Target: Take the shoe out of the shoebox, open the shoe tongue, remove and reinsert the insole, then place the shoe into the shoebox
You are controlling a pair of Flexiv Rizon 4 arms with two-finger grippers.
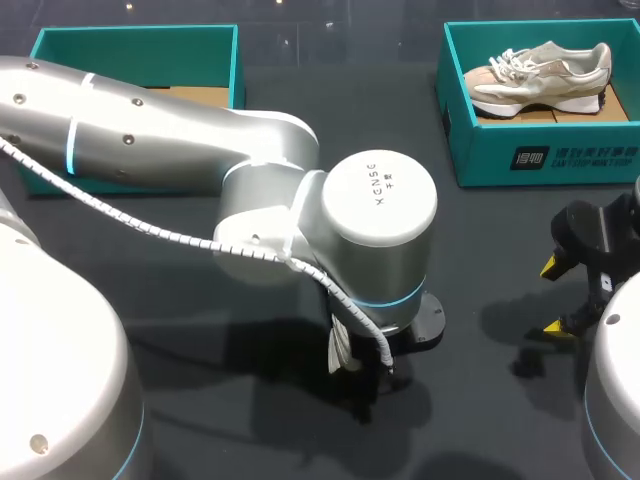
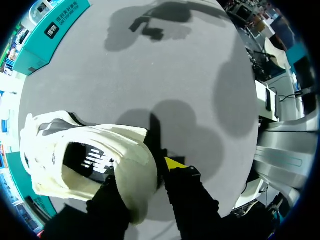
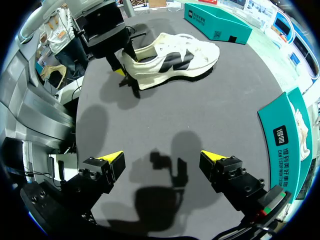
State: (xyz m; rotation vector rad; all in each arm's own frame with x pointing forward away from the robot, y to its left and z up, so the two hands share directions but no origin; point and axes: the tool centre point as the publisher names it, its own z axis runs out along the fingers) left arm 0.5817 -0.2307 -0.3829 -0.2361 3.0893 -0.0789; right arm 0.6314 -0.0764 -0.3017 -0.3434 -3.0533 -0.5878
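A white shoe with black side markings (image 2: 75, 165) stands upright on the dark table (image 2: 165, 65). My left gripper (image 2: 142, 172) is shut on its heel: one finger is inside the opening and the yellow-tipped finger (image 2: 174, 162) is against the outside. The right wrist view shows the same shoe (image 3: 170, 57) ahead, with the left gripper (image 3: 120, 67) at its heel. In the head view my left arm (image 1: 380, 230) hides this shoe. My right gripper (image 1: 556, 296) (image 3: 162, 162) hangs open over bare table, nothing between its fingers. A teal shoebox (image 1: 545, 150) at the back right holds a second, beige shoe (image 1: 540, 75).
A second teal box (image 1: 135, 45) stands at the back left, partly behind my left arm. Bare dark tabletop lies between the two arms and in front of the right-hand box (image 3: 287, 135).
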